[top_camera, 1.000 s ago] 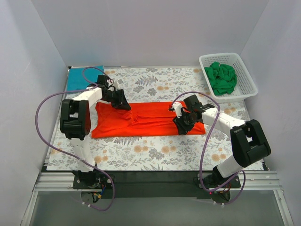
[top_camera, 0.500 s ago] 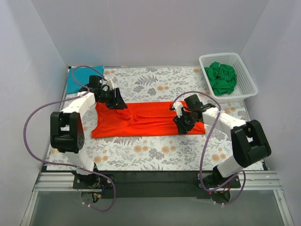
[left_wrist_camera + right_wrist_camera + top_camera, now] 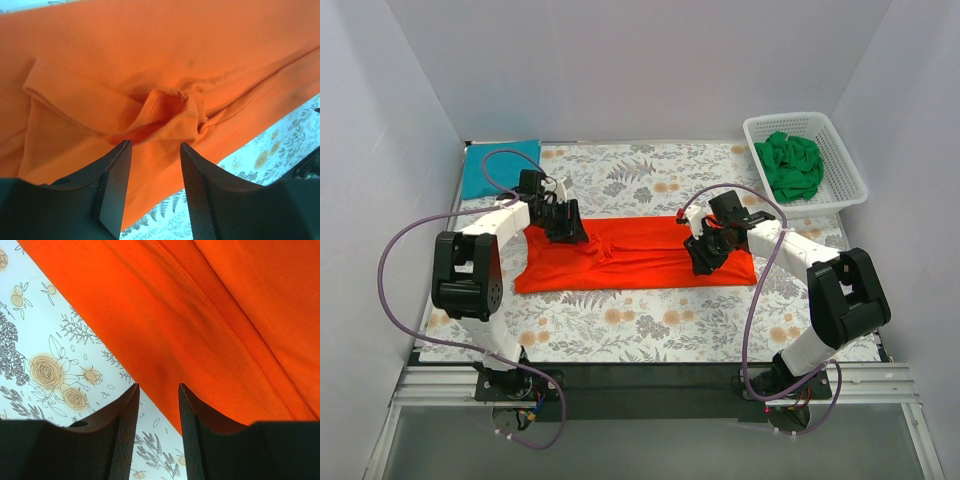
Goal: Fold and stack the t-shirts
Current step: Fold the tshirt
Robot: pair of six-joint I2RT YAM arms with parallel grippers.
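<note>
An orange-red t-shirt [image 3: 630, 255] lies as a long folded strip across the middle of the floral mat. My left gripper [image 3: 570, 230] is open above its back left part. In the left wrist view the shirt [image 3: 150, 55] fills the frame, with a bunched fold [image 3: 167, 117] just ahead of my left gripper [image 3: 155, 150]; nothing is between the jaws. My right gripper [image 3: 702, 258] is open over the shirt's right part. In the right wrist view my right gripper [image 3: 159, 390] hovers over the shirt's edge [image 3: 165, 380], empty.
A folded blue shirt [image 3: 500, 165] lies at the back left corner. A white basket [image 3: 840, 150] at the back right holds a crumpled green shirt [image 3: 790, 165]. The floral mat [image 3: 650, 320] shows in front of the orange shirt. White walls enclose the table.
My left arm has lowered and its gripper shifted slightly front-left over the shirt. My right gripper has moved a little back. The shirt lies almost as before.
</note>
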